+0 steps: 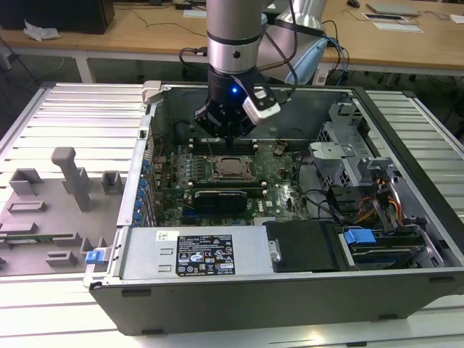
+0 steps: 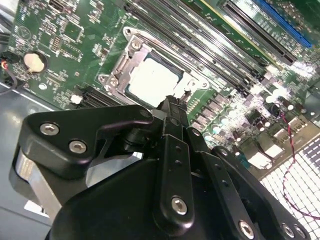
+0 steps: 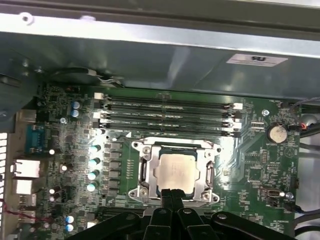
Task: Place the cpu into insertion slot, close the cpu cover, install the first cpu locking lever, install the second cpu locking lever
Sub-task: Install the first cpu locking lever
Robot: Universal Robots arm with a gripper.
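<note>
First wrist view, cpu (image 3: 176, 172) in insertion slot (image 3: 177, 149)

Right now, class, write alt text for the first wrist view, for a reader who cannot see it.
A pale square cpu sits in the insertion slot of a green motherboard, the cpu cover lying flat around it. The gripper, jaws together, is at one edge of the slot; four memory slots lie between it and the grey case wall.

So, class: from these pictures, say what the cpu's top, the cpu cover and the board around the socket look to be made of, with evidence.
The cpu: likely a metal top, matte pale silver-beige with soft glare. The cpu cover: probably steel plate, with bright silvery reflections. The circuit board: seemingly green lacquered laminate with fine traces.
</note>
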